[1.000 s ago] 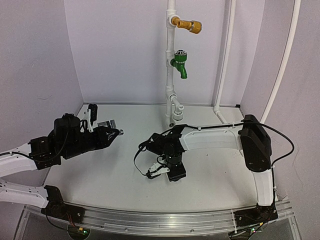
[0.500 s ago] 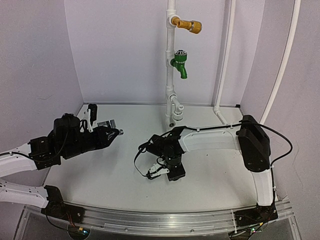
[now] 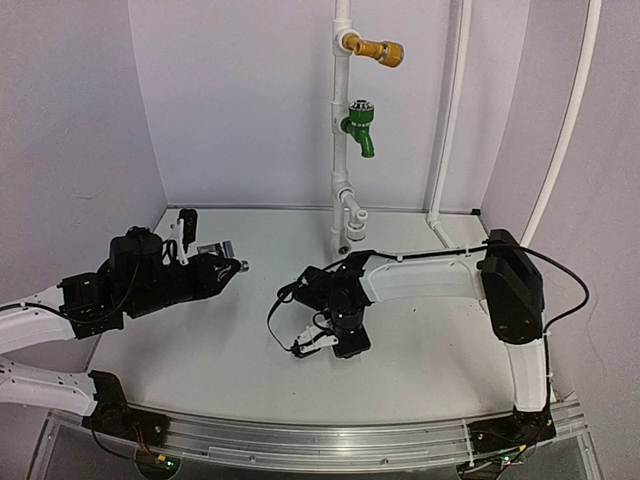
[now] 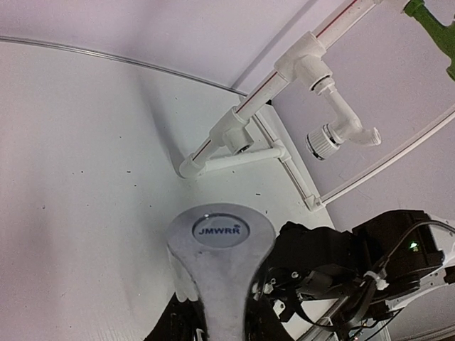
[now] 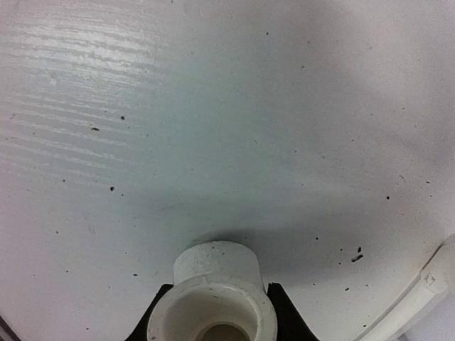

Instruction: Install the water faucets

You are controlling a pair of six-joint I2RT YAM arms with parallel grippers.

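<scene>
Two end effectors are over your white counter (image 3: 220,350), which is flecked with dark specks and closed in by pale lilac walls (image 3: 230,100). At the left of the top view, the left end effector (image 3: 228,267) is clamped on the metal tap (image 4: 220,256). At centre, the right end effector (image 3: 343,343) points down, its fingers (image 5: 276,302) pressed against both sides of the white fitting (image 5: 213,284) at the counter. White pipes (image 3: 342,190) climb the back wall.
</scene>
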